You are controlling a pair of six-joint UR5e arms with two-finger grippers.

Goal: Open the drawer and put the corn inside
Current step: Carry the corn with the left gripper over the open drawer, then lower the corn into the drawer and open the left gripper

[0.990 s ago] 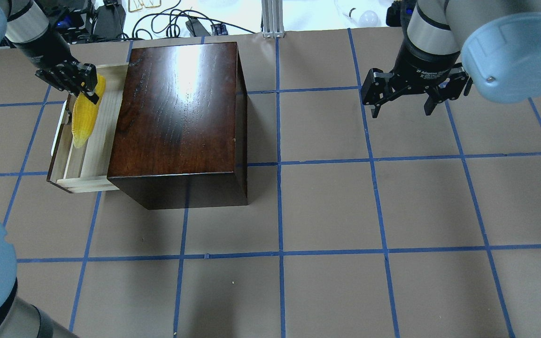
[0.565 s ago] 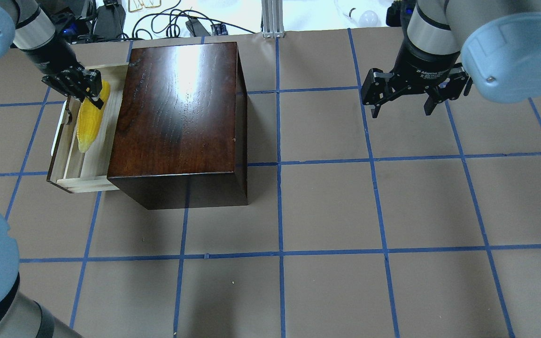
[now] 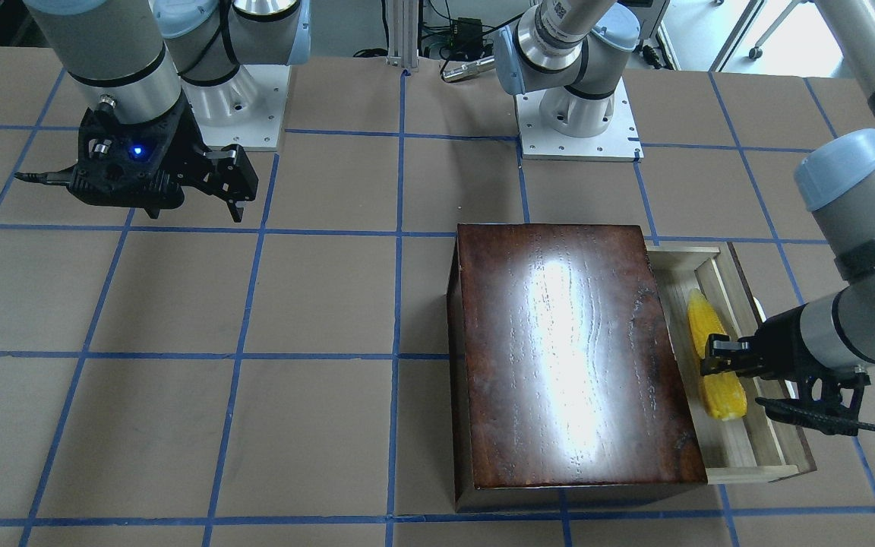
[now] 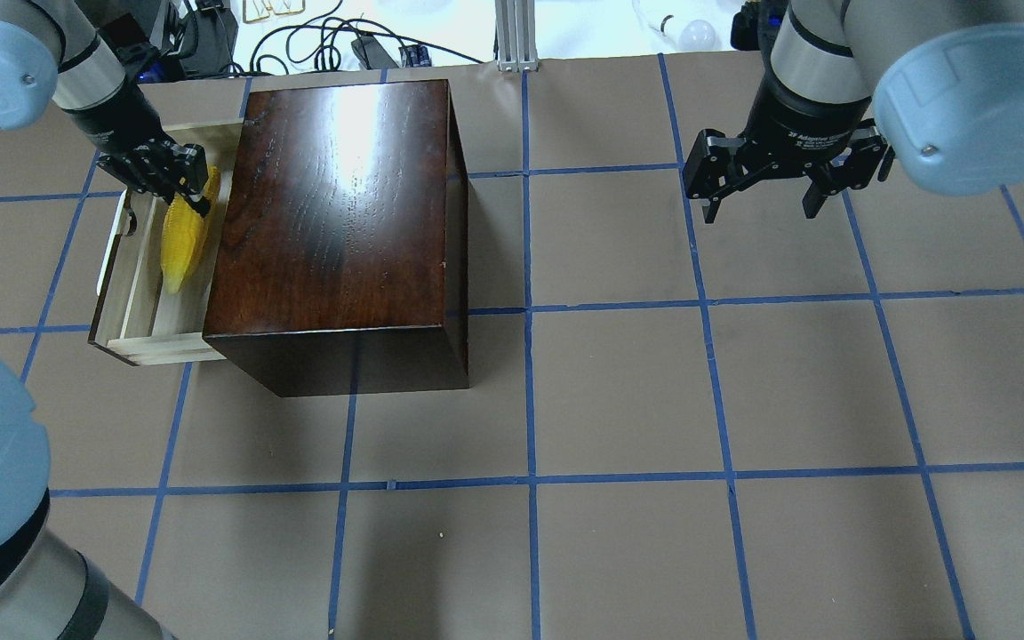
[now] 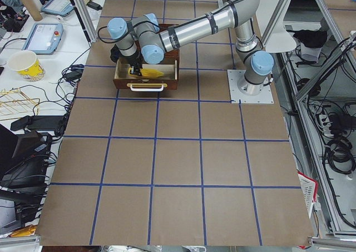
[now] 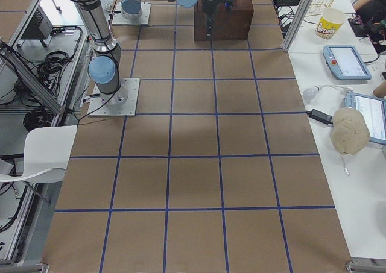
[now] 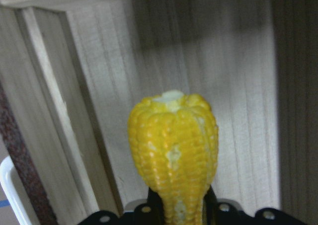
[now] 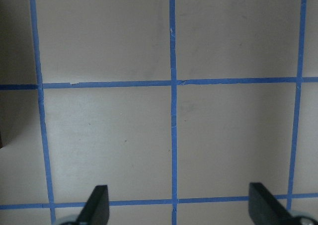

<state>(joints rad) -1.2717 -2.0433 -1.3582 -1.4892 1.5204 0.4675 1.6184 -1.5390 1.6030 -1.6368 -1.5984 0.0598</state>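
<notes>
Placement step: left pincer (image 4: 190,196) gripped the corn (image 4: 183,244) low inside the open drawer (image 4: 114,298); right pincer (image 4: 759,213) hung spread, idle. Next move probably needed: release, lift clear.

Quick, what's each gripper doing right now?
Left gripper: closed on the corn, down inside the open drawer.
Right gripper: open, holding nothing.

Silver tubes (image 3: 115,45); pale-blue joint caps (image 4: 965,107); black right gripper (image 4: 759,213); white-lettered collar (image 4: 810,133).
</notes>
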